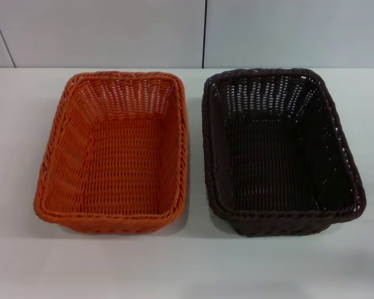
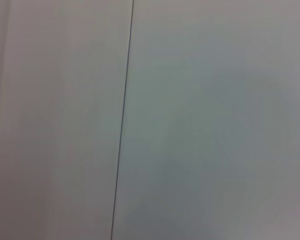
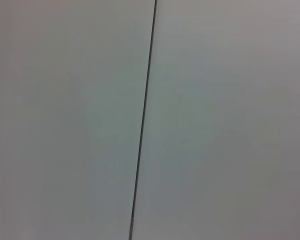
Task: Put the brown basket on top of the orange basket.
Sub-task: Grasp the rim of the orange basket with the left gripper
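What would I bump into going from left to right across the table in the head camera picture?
orange basket → brown basket, side by side on the white table with a small gap between them.

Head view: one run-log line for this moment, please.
stage: not started | brown basket: on table, robot's right | orange basket: beside it, robot's left, apart, empty | grippers: not in view
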`<control>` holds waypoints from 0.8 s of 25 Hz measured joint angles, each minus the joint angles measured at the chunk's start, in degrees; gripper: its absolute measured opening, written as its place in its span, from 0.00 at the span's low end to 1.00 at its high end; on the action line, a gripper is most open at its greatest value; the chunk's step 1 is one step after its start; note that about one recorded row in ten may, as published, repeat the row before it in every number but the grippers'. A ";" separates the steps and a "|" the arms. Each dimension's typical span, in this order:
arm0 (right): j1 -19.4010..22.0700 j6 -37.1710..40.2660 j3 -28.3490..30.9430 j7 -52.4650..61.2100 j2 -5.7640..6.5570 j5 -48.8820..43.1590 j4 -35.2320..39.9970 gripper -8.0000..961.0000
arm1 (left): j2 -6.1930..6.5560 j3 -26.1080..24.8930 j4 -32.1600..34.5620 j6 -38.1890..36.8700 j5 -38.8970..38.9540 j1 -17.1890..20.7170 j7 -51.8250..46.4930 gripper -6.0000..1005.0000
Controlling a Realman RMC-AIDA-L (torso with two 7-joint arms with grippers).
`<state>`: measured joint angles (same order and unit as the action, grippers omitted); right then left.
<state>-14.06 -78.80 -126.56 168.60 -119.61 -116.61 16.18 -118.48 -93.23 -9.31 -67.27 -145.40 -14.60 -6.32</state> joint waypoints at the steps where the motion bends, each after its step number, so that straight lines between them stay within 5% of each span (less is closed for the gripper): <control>1: 0.10 -0.04 0.02 0.02 -0.02 0.00 0.00 0.72 | 0.00 -0.02 0.00 -0.06 0.01 0.00 0.00 0.77; 20: 0.14 0.32 -0.01 0.15 -0.09 -0.01 0.25 0.71 | 0.35 3.07 -1.04 -1.49 -0.43 -0.02 0.25 0.77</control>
<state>-13.92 -78.49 -126.56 168.75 -119.70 -116.62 16.43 -118.13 -90.16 -10.35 -68.76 -145.83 -14.62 -6.08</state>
